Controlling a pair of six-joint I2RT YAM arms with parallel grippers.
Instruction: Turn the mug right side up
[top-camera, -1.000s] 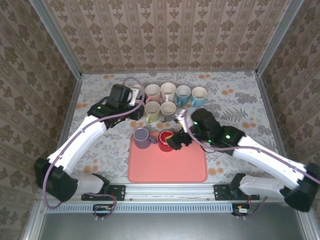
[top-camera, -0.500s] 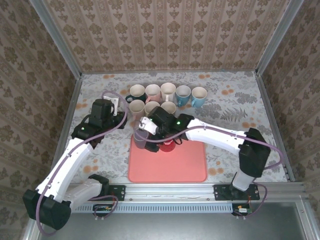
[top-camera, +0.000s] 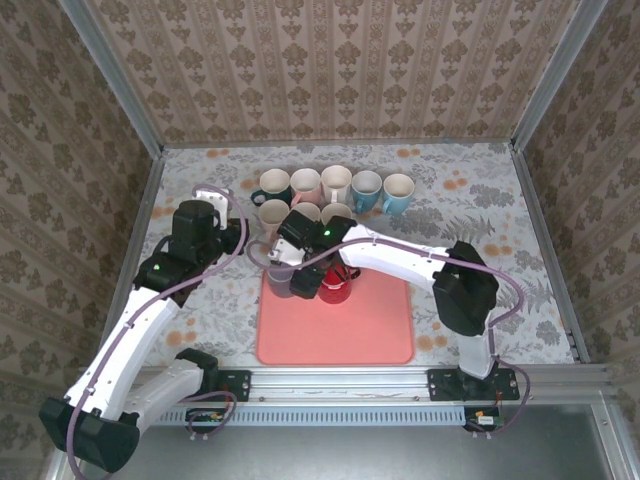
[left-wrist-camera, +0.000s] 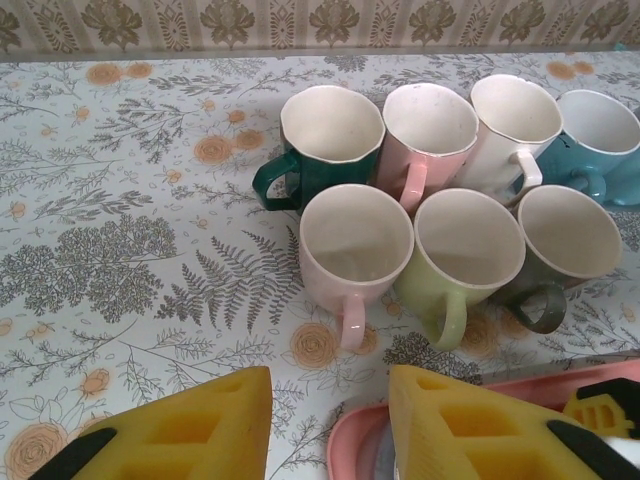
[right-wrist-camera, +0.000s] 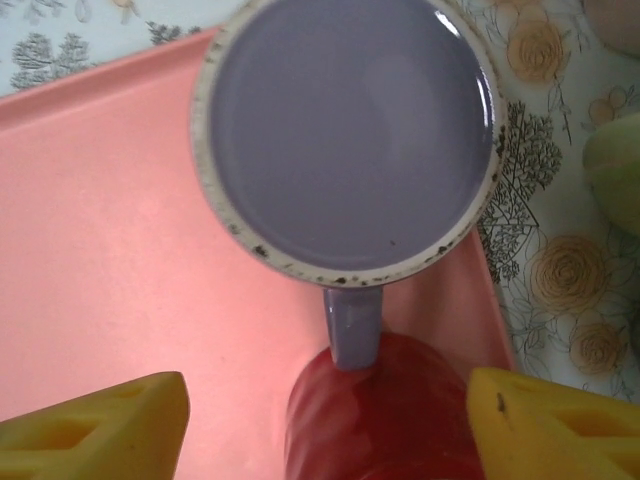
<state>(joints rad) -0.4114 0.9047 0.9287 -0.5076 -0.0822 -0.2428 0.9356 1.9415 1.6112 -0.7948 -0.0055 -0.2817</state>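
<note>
purple mug glossy, round base up, on smooth pink tray | right gripper jaws spread | left gripper jaws spread

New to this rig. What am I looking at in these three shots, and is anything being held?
Two robot arms bolted side by side, each with a two-finger gripper. The overhead shot shows the left arm and right arm. The other two come from wrist cameras; the yellow blocks are fingers. On the flowered table stands a cluster of upright mugs; a pink tray carries a purple mug, apparently bottom-up, and a red mug. The left gripper and right gripper are open, holding nothing; the right one hangs above the purple mug.
</note>
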